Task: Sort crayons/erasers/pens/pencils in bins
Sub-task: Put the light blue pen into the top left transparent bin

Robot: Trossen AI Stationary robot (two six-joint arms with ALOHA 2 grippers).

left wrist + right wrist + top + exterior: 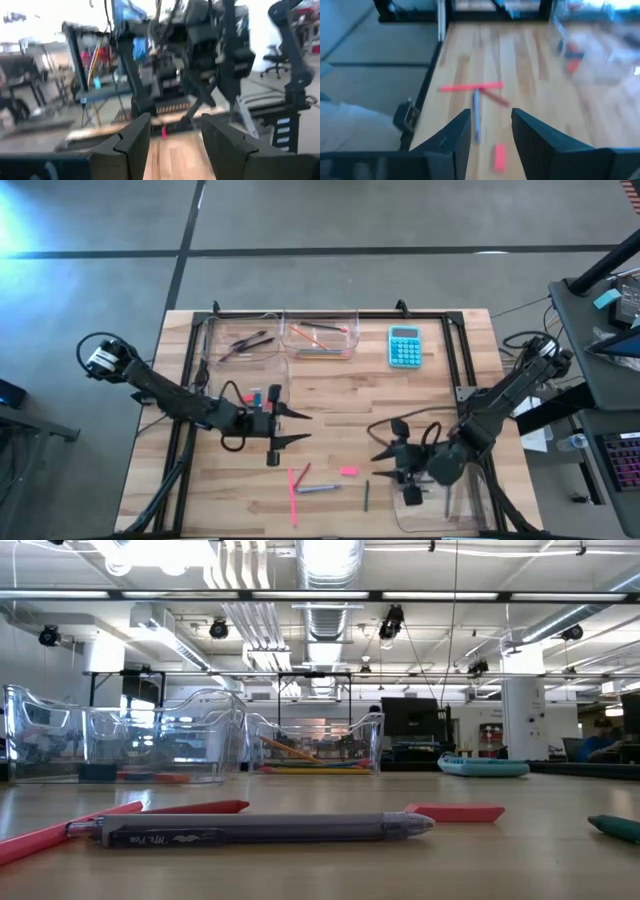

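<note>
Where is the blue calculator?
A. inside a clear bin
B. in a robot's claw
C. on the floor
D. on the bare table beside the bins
D: the calculator lies flat on the wooden table, just right of a clear bin.

Four clear plastic rectangular bins (243, 340) sit on the wooden surface (330, 405), plus one turquoise calculator (404, 346), two long bright pink sticks (294, 492), one stubby pink eraser (348, 471) and two dark arms.

Turquoise calculator (404, 346) near the far edge of the wooden table (330, 405), grey floor (90, 290) around
</note>
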